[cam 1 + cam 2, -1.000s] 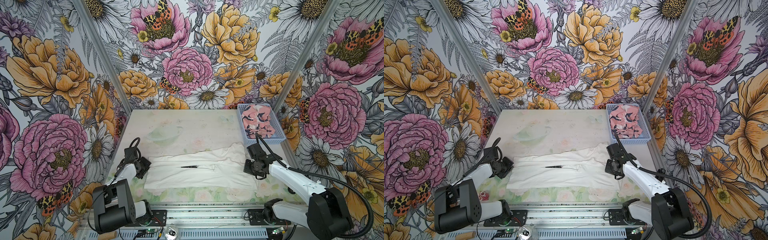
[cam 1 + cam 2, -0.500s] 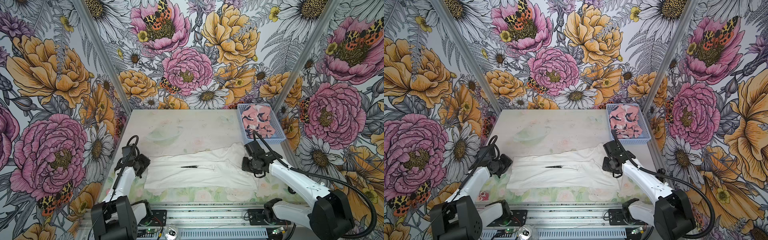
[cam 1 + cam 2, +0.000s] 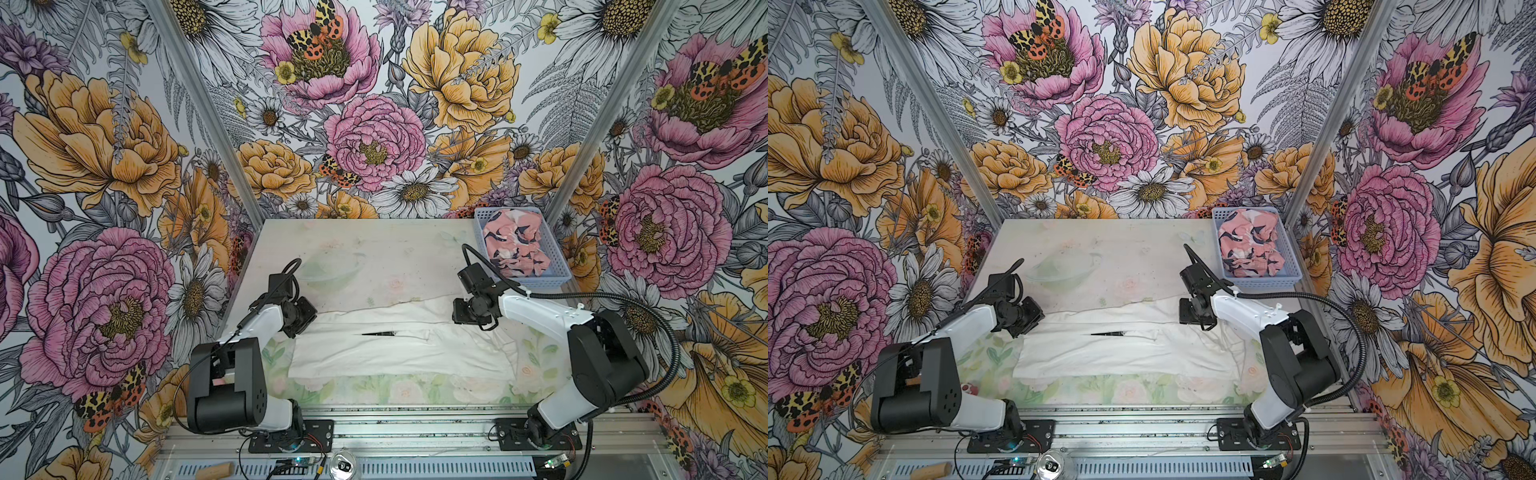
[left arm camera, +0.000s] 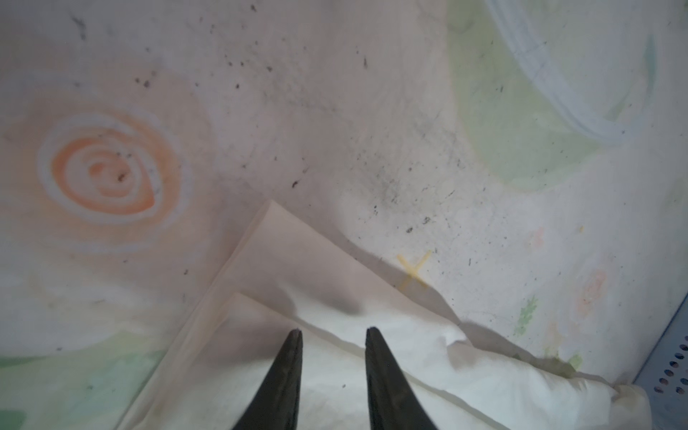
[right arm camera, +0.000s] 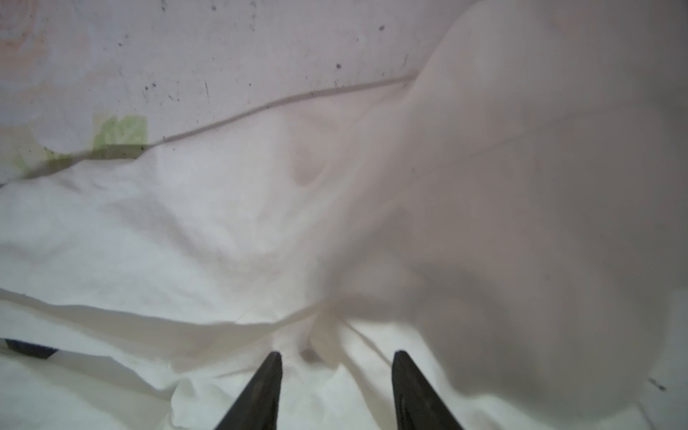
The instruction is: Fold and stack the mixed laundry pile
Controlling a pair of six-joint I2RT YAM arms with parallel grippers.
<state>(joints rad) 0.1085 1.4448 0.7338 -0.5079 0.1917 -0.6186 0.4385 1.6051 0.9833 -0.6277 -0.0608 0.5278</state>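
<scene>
On the table (image 3: 374, 249), we see left fingers (image 4: 286, 372) and right fingers (image 5: 266, 391) both parted over the white garment (image 3: 395, 353), gripping nothing (pink garment (image 3: 515, 245) is in the basket (image 3: 536, 284)).

The table (image 3: 374, 249), with a pale floral print, fills the lower middle of both top views. A white garment (image 3: 399, 353) lies spread across its lower part. A light blue basket (image 3: 540, 283) stands in its upper right corner.
</scene>
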